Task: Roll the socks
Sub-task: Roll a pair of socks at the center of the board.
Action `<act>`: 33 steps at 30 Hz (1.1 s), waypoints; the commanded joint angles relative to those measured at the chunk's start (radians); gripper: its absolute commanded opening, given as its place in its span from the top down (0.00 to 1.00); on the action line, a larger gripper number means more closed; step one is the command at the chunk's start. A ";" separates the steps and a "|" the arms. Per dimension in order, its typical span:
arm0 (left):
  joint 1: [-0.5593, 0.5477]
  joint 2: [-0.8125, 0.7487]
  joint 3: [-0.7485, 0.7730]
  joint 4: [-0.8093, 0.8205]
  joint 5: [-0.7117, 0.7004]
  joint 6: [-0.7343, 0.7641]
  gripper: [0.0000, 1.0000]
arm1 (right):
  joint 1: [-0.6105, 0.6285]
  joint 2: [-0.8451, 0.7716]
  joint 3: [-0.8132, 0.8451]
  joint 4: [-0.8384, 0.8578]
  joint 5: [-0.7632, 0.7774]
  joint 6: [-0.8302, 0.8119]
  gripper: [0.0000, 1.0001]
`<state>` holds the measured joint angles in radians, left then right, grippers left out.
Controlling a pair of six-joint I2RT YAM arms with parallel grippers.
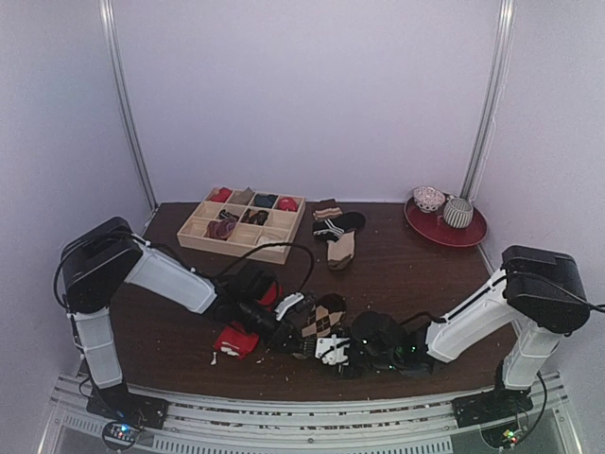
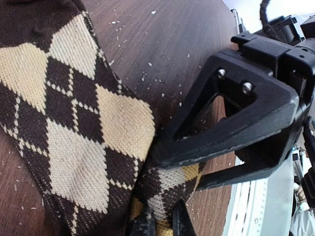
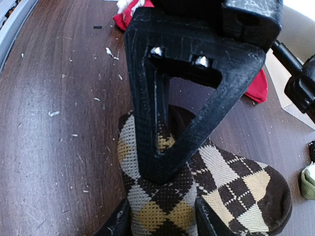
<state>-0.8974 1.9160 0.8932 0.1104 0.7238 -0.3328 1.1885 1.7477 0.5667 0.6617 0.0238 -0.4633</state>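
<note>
Pinching dark brown, tan-diamond argyle fabric sock [image 1: 328, 317]

Lying flat near front of dark wooden bench [image 1: 397, 270], plain bright red fabric sock [image 1: 236, 340] close by. Nipped tight in narrow left claw [image 2: 161, 223]; held too in wider-set right claw [image 3: 162, 221].

Pale lilac walls [image 1: 302, 85] on 3 sides, metal poles [image 1: 128, 104] in rear corners, dark wood table [image 1: 397, 274] w/ white specks.
</note>
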 commanded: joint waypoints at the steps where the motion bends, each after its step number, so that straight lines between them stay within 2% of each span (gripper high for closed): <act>1: -0.014 0.061 -0.062 -0.254 -0.029 0.016 1.00 | -0.001 0.053 -0.001 -0.017 0.043 0.081 0.60; 4: -0.014 0.019 -0.051 -0.255 -0.058 0.038 1.00 | -0.036 0.047 -0.009 -0.029 -0.017 0.167 0.75; 6: -0.014 -0.051 -0.044 -0.255 -0.134 0.055 0.82 | -0.067 0.022 -0.025 -0.030 -0.103 0.243 0.78; 10: -0.013 -0.193 -0.029 -0.216 -0.306 0.101 0.62 | -0.140 0.013 -0.030 -0.073 -0.320 0.377 0.82; 12: -0.013 -0.252 -0.031 -0.159 -0.378 0.122 0.55 | -0.173 0.042 -0.011 -0.108 -0.433 0.440 0.89; 16: -0.014 -0.365 -0.105 0.046 -0.395 0.174 0.39 | -0.237 0.113 0.026 -0.155 -0.586 0.591 0.89; 20: -0.017 -0.430 -0.265 0.351 -0.344 0.229 0.37 | -0.278 0.172 0.063 -0.219 -0.666 0.694 0.89; 21: -0.017 -0.423 -0.280 0.379 -0.335 0.239 0.37 | -0.286 0.183 0.071 -0.239 -0.681 0.710 0.89; 26: -0.026 -0.319 -0.265 0.372 -0.305 0.294 0.40 | -0.298 0.219 0.107 -0.342 -0.689 0.714 0.89; 33: -0.039 -0.206 -0.219 0.369 -0.314 0.340 0.39 | -0.302 0.243 0.108 -0.350 -0.696 0.716 0.89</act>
<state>-0.9302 1.6657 0.6308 0.4191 0.3969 -0.0486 0.8787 1.9038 0.7269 0.5819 -0.6983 0.2325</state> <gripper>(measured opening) 0.606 0.162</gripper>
